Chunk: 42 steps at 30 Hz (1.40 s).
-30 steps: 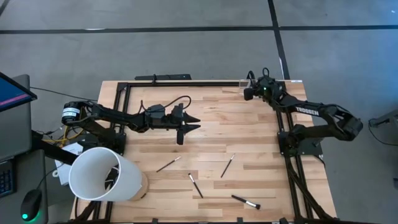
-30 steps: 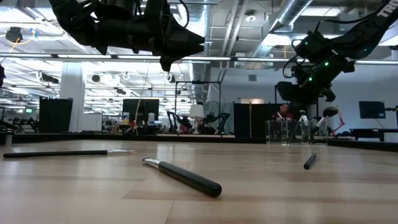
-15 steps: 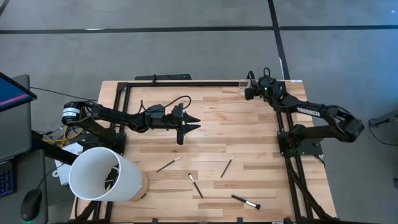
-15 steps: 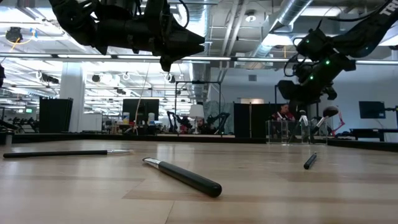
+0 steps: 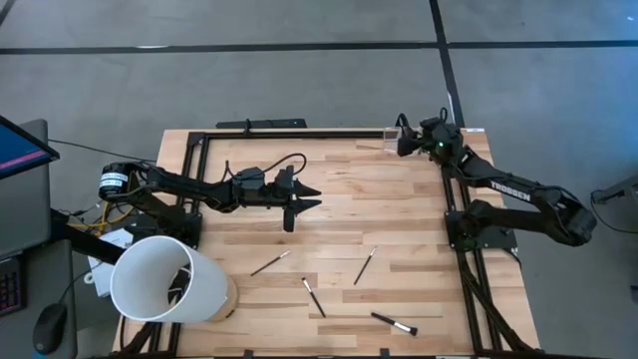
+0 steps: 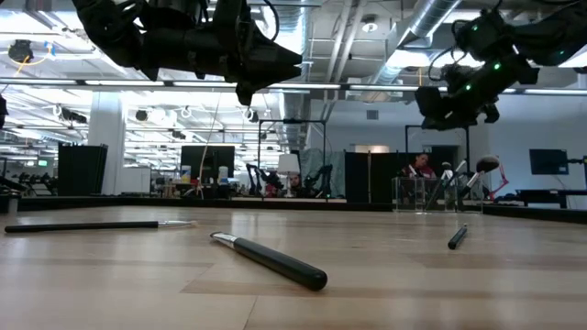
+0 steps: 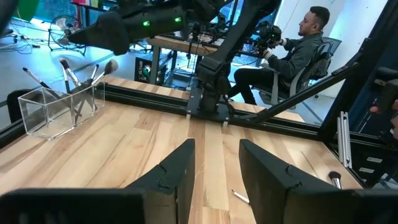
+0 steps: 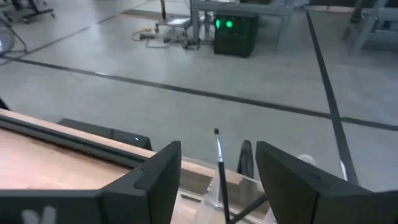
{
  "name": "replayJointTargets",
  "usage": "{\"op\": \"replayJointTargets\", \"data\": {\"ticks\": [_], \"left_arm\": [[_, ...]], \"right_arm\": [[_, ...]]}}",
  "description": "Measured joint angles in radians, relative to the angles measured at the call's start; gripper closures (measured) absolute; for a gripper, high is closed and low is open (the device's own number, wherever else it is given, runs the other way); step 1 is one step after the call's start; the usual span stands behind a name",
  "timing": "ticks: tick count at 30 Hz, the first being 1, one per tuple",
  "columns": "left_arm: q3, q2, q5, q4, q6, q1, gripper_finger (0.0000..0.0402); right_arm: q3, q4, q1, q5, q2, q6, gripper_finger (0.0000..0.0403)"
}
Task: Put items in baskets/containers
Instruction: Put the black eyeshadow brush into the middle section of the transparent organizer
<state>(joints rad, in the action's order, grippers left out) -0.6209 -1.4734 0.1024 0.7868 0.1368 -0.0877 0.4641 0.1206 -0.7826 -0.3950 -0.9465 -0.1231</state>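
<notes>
Over table, right end effector [image 5: 403,143] (seemingly empty)

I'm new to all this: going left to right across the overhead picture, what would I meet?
White tub → left gripper over the table → four loose brushes on the wood → right gripper above the clear holder.

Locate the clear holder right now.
In the high view the clear holder sits at the table's far edge on the right side, just beside the right gripper. The left wrist view shows several brushes standing in it.
</notes>
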Motion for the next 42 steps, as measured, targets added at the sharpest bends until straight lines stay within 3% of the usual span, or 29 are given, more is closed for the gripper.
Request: {"op": "replayJointTargets", "data": {"ticks": [7,15,21,27,33,42], "left_arm": [[0.0,0.0,0.0,0.0,0.0,0.0,0.0279],[0.0,0.0,0.0,0.0,0.002,0.0,0.0279],[0.0,0.0,0.0,0.0,0.002,0.0,0.0279],[0.0,0.0,0.0,0.0,0.002,0.0,0.0279],[0.0,0.0,0.0,0.0,0.003,0.0,0.0279],[0.0,0.0,0.0,0.0,0.002,0.0,0.0279]], "right_arm": [[0.0,-0.131,0.043,0.003,0.045,-0.082,0.0224],[0.0,-0.333,0.032,0.002,0.042,-0.196,0.0278],[0.0,-0.35,-0.049,0.008,0.042,-0.25,0.0339],[0.006,-0.361,-0.098,0.122,0.036,-0.27,0.0391],[0.006,-0.405,-0.088,0.126,-0.033,-0.289,0.0397],[0.058,-0.405,0.032,-0.061,-0.173,-0.25,0.0402]]}}
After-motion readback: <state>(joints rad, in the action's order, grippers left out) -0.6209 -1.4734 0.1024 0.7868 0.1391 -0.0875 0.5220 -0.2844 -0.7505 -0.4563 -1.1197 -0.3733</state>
